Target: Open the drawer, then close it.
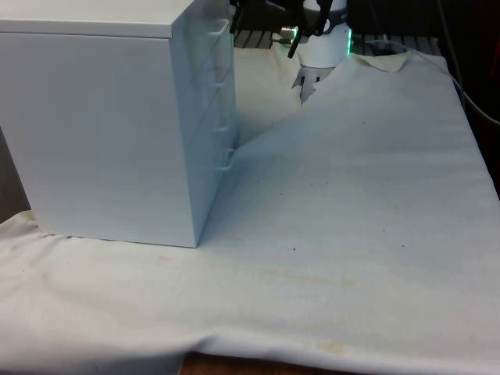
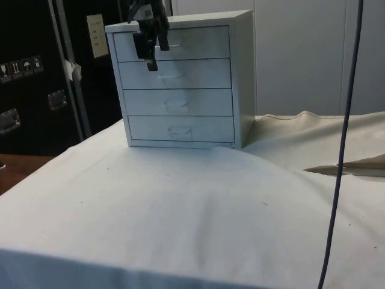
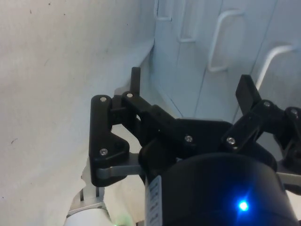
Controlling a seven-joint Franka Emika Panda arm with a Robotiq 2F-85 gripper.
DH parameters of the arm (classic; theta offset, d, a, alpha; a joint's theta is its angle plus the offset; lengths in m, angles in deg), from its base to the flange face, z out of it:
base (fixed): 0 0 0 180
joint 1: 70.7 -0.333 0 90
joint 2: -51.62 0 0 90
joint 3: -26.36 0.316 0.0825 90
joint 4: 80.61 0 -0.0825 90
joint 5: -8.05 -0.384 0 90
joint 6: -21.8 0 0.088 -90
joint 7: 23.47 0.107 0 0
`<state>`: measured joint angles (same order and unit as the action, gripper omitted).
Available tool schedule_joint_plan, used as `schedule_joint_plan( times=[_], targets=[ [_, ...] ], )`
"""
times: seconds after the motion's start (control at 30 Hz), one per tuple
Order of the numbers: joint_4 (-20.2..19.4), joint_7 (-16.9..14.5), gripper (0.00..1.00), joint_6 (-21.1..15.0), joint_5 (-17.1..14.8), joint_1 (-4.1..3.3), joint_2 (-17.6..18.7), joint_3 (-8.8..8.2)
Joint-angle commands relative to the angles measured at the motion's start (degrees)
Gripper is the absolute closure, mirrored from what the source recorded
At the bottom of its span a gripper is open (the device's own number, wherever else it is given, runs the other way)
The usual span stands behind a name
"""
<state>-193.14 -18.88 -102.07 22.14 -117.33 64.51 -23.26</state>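
Note:
A white chest of drawers (image 1: pixel 101 133) stands on the cloth at the front view's left, its four drawer fronts turned to the side camera. All drawers (image 2: pixel 177 75) look shut, each with a small wire handle (image 3: pixel 220 42). My black gripper (image 2: pixel 151 55) hangs in front of the top drawer (image 2: pixel 192 43), over its left half and close to the handle (image 2: pixel 172 46). In the wrist view the gripper (image 3: pixel 190 84) is open. Its two fingertips (image 3: pixel 135 77) point at the drawer fronts with nothing between them. The gripper (image 1: pixel 251 16) also shows at the chest's top far corner.
The white cloth (image 1: pixel 351 234) lies in folds, with a raised ridge (image 2: pixel 313 120) to the right of the chest. A thin dark cable (image 2: pixel 341 150) hangs down at the side view's right. The cloth's near edge (image 1: pixel 258 355) drops off the table.

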Motion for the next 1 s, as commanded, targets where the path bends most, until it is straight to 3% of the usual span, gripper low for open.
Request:
schedule_joint_plan(
  times=[0.0,0.4,0.97],
  targets=[
    [0.1,0.1,0.00,0.2,0.2,-0.06,-0.1,-0.06],
    [2.1,0.1,0.00,2.6,2.3,-0.17,-0.2,-0.17],
    [1.8,-2.6,0.00,1.3,2.9,0.29,0.9,-1.83]
  ],
)
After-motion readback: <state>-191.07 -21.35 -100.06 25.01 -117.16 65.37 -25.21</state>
